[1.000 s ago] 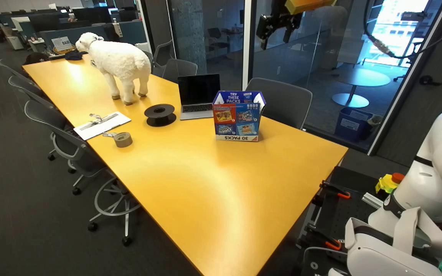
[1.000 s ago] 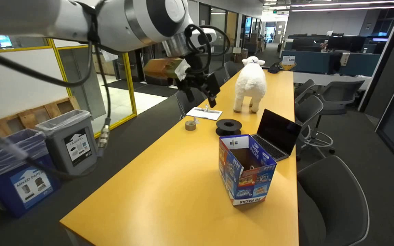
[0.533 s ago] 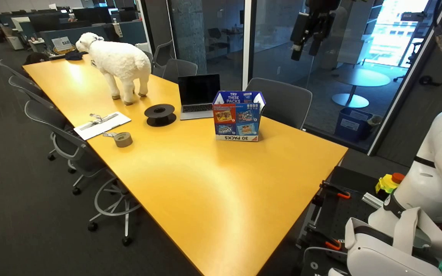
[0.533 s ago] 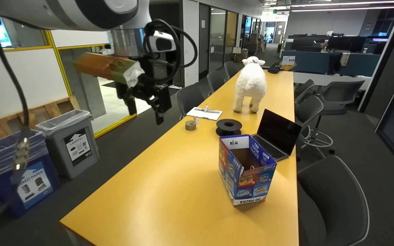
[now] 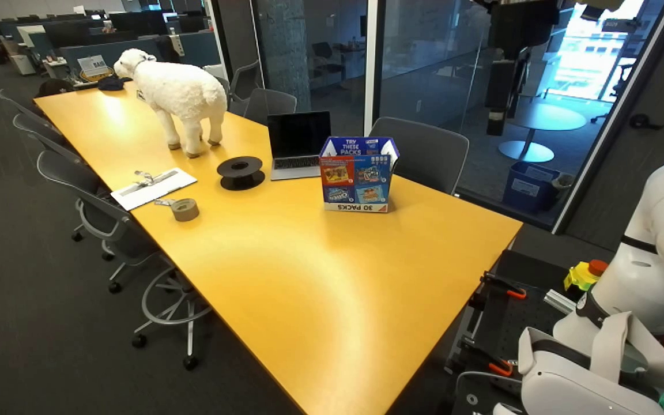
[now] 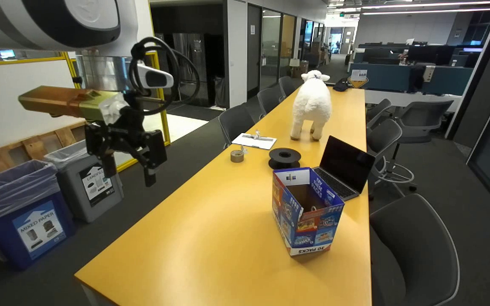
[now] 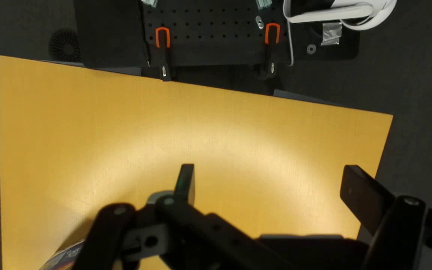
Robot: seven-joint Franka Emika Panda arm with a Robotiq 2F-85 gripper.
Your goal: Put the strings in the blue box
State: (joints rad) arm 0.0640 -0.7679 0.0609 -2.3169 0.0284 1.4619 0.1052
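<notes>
The blue box (image 5: pixel 356 183) stands upright with its top open on the table, as it also does in an exterior view (image 6: pixel 286 214). A corner of it shows in the wrist view (image 7: pixel 65 258). A small white loop of the strings (image 6: pixel 313 208) shows inside the box; the rest is hidden by the box walls. My gripper (image 6: pixel 129 177) is open and empty, high up and well apart from the box, towards the robot's end of the table. In the wrist view its fingers (image 7: pixel 267 172) are wide apart with only bare table far below.
A laptop (image 6: pixel 347 165) stands open right beside the box. A black spool (image 5: pixel 240 173), a tape roll (image 5: pixel 184 210), a clipboard (image 5: pixel 153 189) and a toy sheep (image 5: pixel 179 92) are farther along the table (image 5: pixel 286 276). Orange-tipped clamps (image 7: pixel 162 37) sit near the robot-side table edge.
My open gripper has moved back from over the far part of the table towards the robot's end, and its fingers have turned to point down. The box and the strings have not moved.
</notes>
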